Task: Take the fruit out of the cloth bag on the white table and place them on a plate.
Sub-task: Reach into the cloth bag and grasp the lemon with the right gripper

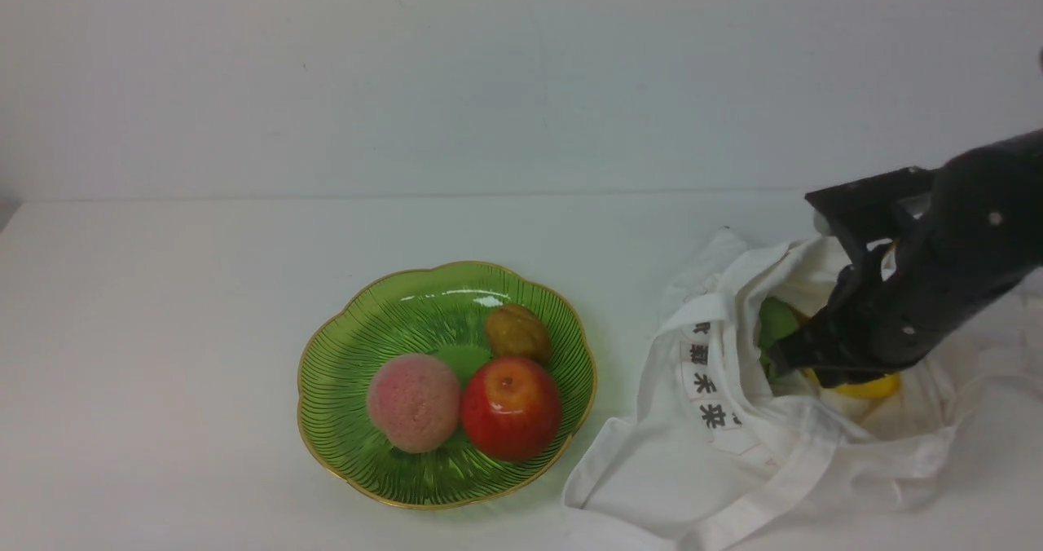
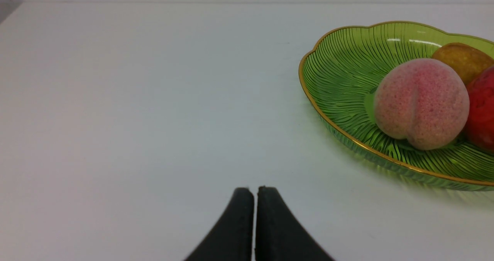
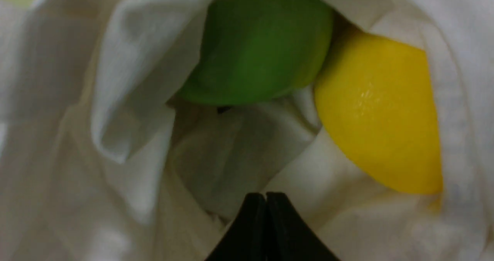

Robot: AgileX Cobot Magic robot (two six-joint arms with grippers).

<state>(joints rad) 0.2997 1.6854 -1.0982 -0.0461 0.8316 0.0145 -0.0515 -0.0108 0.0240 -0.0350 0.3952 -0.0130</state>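
Matte white table [image 1: 163,331], pale wall [image 1: 489,78]

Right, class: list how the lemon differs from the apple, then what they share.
The lemon is yellow; the apple is red. The lemon lies in the bag, partly hidden; the apple sits in full view on the plate. Both are smooth and glossy.

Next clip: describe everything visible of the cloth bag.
The cloth bag is soft white fabric, crumpled, lying open on the white table right of the plate. Black Chinese characters run down its side; a long strap trails forward. A green fruit and a lemon lie inside, and the shut right gripper reaches into its mouth.
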